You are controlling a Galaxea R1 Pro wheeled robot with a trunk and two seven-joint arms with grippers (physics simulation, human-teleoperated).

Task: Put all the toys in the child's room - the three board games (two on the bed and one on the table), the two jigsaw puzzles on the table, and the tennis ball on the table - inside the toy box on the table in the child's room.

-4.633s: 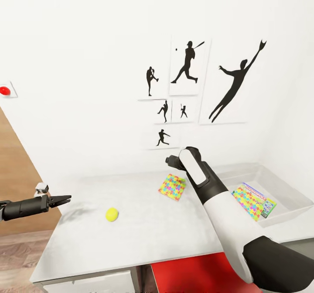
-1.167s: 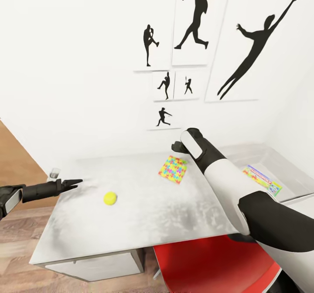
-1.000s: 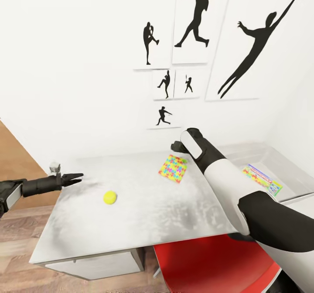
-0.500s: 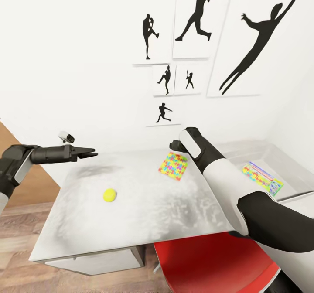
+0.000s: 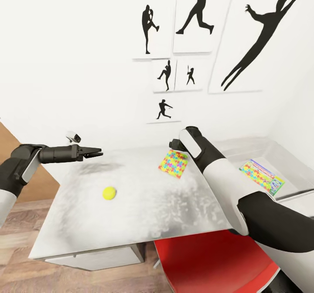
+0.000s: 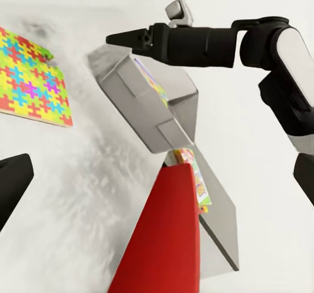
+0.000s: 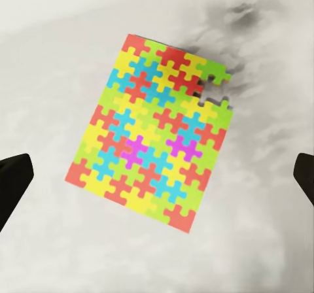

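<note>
We find the tennis ball [image 5: 109, 193] lying alone on the bench [image 5: 144, 214], toward its left side and about midway between the wall edge and the front edge, touched by nothing. One jigsaw puzzle [image 5: 173, 163] lies flat near the wall edge of the bench, just beside our right arm; in the right wrist view that same puzzle [image 7: 152, 149] sits squarely between our right fingers [image 7: 12, 182], whose dark tips stand at the two sides of the picture, spread wide and holding nothing. The right gripper [image 5: 171, 144] hangs above the puzzle without touching it. At the bench's right end the toy box [image 5: 288, 153] holds a second puzzle board [image 5: 256, 175] with a printed game box [image 5: 272, 184] partly under it. Our left gripper [image 5: 97, 154] hovers over the bench's far left corner, well apart from the ball; in the head view its fingers look drawn to a thin point, but the left wrist view shows dark tips [image 6: 13, 182] at opposite margins, so we cannot tell their spread. It grips nothing. A red chair [image 5: 209, 262] stands under the front edge.
</note>
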